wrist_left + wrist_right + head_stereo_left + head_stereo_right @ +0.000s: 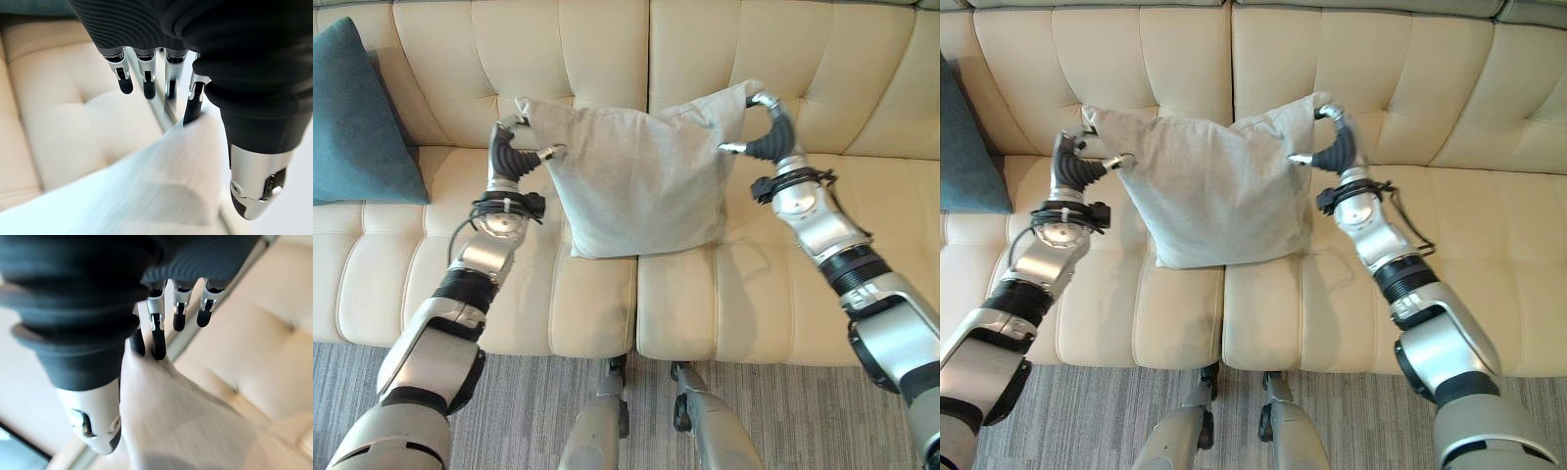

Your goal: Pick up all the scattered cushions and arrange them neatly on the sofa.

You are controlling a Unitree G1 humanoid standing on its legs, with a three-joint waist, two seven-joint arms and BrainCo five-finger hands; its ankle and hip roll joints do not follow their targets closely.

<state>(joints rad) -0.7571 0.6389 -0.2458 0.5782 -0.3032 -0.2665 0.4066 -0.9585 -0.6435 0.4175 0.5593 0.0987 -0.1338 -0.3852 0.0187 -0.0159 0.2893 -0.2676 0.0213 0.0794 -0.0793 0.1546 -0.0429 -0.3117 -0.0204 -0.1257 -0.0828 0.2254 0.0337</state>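
A grey striped carpet covers the floor at six o'clock, running along below the seat front.

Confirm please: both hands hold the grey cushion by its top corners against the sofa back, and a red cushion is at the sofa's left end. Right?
The colour is wrong, and so is the holding. The cushion at the left end is teal, as the left eye view shows. Both the left hand and right hand are open at the grey cushion's top corners, not holding it.
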